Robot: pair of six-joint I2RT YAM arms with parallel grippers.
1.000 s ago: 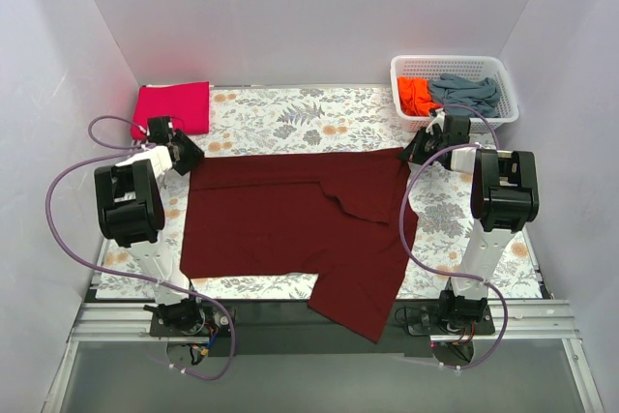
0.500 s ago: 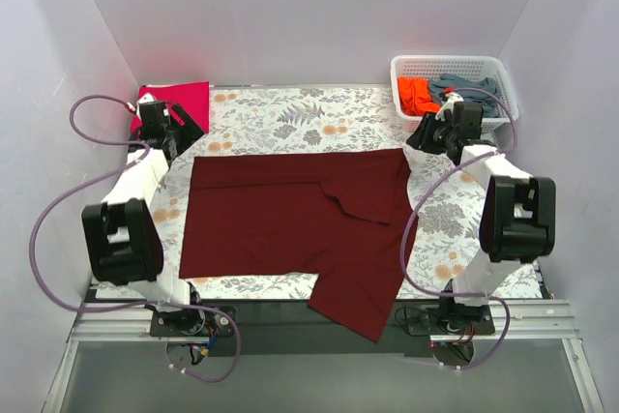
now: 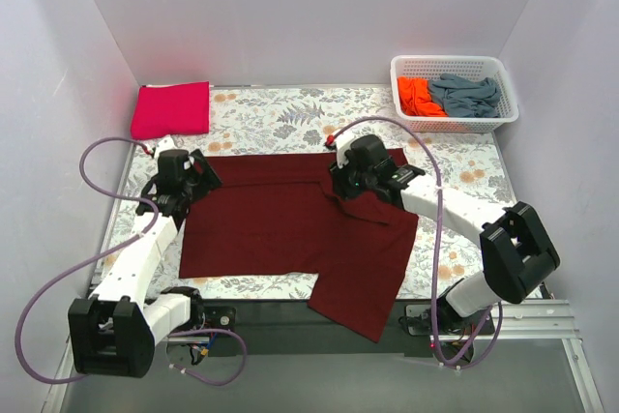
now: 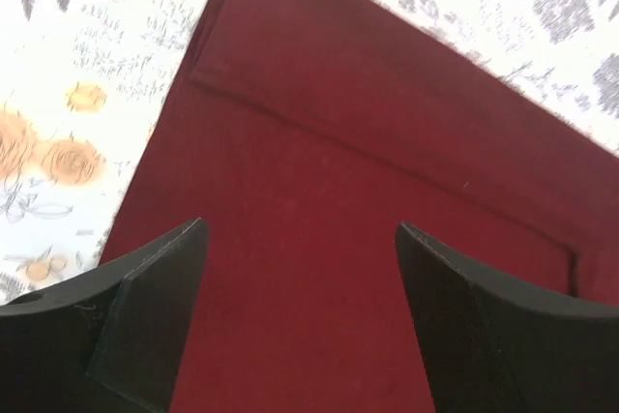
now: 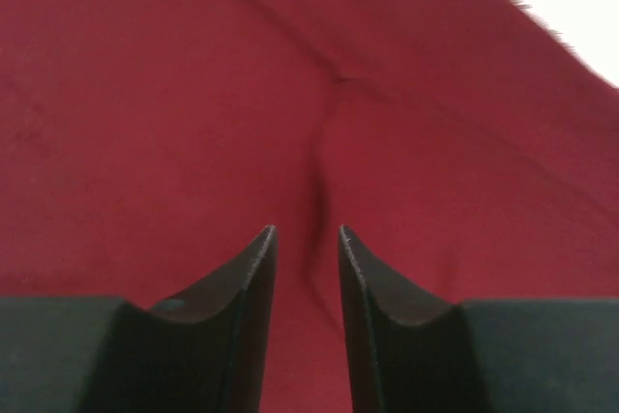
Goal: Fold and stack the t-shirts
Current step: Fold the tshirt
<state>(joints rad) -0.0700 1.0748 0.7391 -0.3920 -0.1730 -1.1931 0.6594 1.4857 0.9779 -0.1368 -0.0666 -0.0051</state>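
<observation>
While the dark maroon cloth t-shirt (image 3: 280, 224) lies spread across the floral worktop (image 3: 280, 113) | step: first fold, I reckon | left claw (image 4: 300, 227) gapes wide over its far-left corner, empty | right claw (image 5: 307, 231) narrowed to a slit above a crease, empty | next: pinch cloth.
</observation>
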